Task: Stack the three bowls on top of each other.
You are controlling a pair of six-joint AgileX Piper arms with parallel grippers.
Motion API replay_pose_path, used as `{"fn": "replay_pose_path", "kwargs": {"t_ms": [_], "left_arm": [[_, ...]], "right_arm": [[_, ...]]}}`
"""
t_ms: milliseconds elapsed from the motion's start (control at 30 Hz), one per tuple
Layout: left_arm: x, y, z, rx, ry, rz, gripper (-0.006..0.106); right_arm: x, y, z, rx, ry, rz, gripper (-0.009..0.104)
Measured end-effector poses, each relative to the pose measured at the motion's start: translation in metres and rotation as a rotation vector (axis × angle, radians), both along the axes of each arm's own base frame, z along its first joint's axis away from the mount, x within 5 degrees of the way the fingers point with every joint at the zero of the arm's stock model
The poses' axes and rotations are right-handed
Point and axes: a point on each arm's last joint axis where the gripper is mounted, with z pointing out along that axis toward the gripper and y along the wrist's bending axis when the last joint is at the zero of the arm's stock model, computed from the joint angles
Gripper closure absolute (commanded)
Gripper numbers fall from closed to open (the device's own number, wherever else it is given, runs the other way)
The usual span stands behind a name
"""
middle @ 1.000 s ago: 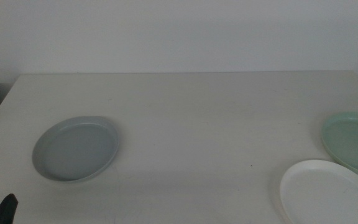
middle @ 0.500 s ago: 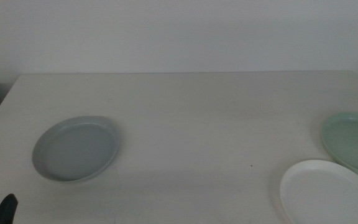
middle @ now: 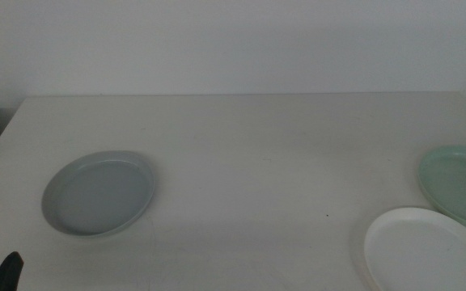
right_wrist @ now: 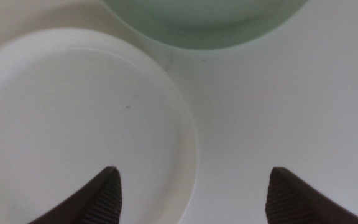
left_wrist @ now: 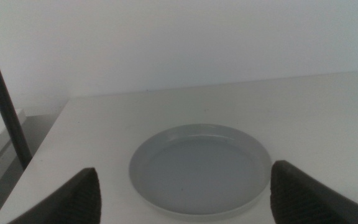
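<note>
Hovering lower: right tool (right_wrist: 191,186) over white bowl (right_wrist: 73,124), jaws apart.

Three bowls on a table (middle: 241,162): one bowl (middle: 98,193) at left, well apart from two at right, the nearer (middle: 424,250) just before the farther (middle: 459,183).
</note>
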Motion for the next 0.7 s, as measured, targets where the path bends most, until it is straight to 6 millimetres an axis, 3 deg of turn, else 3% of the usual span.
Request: {"fn": "replay_pose_path", "kwargs": {"t_ms": [267, 700], "left_arm": [[0.0, 0.0, 0.0, 0.0, 0.0, 0.0, -0.005], [0.0, 0.0, 0.0, 0.0, 0.0, 0.0, -0.005]], "right_arm": [[0.014, -0.01, -0.043, 0.022, 0.051, 0.008, 0.04], [0.029, -0.013, -0.098, 0.064, 0.146, 0.04, 0.067]]}}
